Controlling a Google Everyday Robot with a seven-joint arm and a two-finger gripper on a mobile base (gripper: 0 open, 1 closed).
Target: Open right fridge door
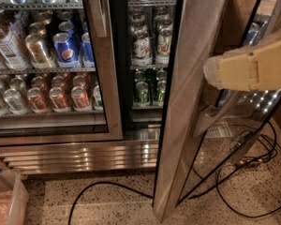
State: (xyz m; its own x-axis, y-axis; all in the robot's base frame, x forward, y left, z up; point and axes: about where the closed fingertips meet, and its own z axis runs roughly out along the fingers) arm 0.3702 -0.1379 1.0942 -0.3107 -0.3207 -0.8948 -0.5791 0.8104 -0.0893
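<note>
At 8 o'clock a translucent plastic bin [9, 196] with rounded corners sits on the speckled terrazzo floor [117, 207], something pinkish inside it. Above it, from 9 to 11 o'clock, the left door [105, 78] of the fridge [125, 78] is closed: a glass pane in a wide brushed-steel frame, with a flat steel handle near 12 o'clock. Behind the glass, wire shelves carry a clear bottle [4, 43] with a white label too small to read, blue cans [65, 48] bearing the round Pepsi mark, and below them a row of red and silver cans [56, 97]. Along the base runs a slatted steel grille [84, 156], its slats shiny and horizontal. A thin black cable [96, 187] loops over the floor at 6 o'clock. In the uncovered right compartment, just right of centre, stand white-and-green cans [141, 48] and, one shelf lower, dark green cans [141, 92]; their writing cannot be read. The right door [192, 78] stands open, seen almost edge-on from 1 to 6 o'clock: a long brushed-steel band with black inner trim, its foot on the floor near 6 o'clock. At 3 o'clock the gripper [213, 73], under smooth beige casing, reaches in from the right edge with its blunt end at the door's outer edge; whether it is wide or narrow cannot be told. At 4 o'clock more black cables [253, 172] curl on the floor.
</note>
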